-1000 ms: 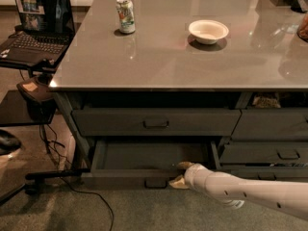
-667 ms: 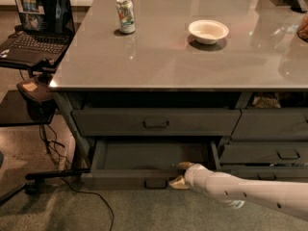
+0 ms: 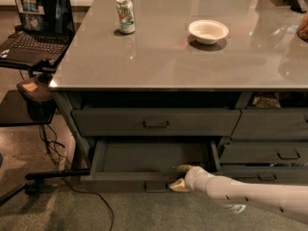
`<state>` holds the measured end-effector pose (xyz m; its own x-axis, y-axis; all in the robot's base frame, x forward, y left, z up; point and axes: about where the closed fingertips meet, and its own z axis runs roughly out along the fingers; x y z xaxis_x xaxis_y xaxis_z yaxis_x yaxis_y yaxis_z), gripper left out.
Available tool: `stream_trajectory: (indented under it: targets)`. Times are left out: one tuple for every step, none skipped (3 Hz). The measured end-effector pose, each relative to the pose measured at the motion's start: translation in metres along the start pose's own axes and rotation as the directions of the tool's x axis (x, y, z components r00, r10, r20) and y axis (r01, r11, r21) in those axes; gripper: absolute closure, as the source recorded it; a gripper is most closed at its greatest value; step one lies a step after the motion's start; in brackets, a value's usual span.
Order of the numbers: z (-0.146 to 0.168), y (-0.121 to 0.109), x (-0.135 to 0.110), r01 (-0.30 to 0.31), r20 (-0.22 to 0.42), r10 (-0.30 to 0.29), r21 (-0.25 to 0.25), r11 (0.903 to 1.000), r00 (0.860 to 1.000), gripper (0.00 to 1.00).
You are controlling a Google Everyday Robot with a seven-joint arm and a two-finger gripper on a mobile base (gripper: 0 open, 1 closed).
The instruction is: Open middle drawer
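The middle drawer (image 3: 154, 159) is pulled out from under the counter, and its plain grey tray shows. Its small dark handle (image 3: 155, 186) is at the front centre. My gripper (image 3: 181, 177) is at the drawer's front edge, just right of the handle, on a white arm that comes in from the lower right. One fingertip (image 3: 184, 168) is inside the tray and the other (image 3: 176, 187) is outside the front wall. The fingers are shut on that wall.
The taller top drawer (image 3: 155, 122) above is closed. More drawers (image 3: 288, 154) are stacked to the right. A soda can (image 3: 125, 16) and a white bowl (image 3: 208, 31) stand on the countertop. A laptop (image 3: 36, 25) sits on a side stand at left, with cables (image 3: 72, 184) on the floor.
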<state>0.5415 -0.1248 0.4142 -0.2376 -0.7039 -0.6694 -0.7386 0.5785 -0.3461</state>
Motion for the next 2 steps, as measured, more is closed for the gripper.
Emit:
stream_trajectory:
  targets:
    - [-0.006,0.0067,0.002,-0.007,0.0,0.007,0.008,0.9999,1.0,1.0]
    - [-0.006,0.0067,0.002,-0.007,0.0,0.007,0.008,0.9999,1.0,1.0]
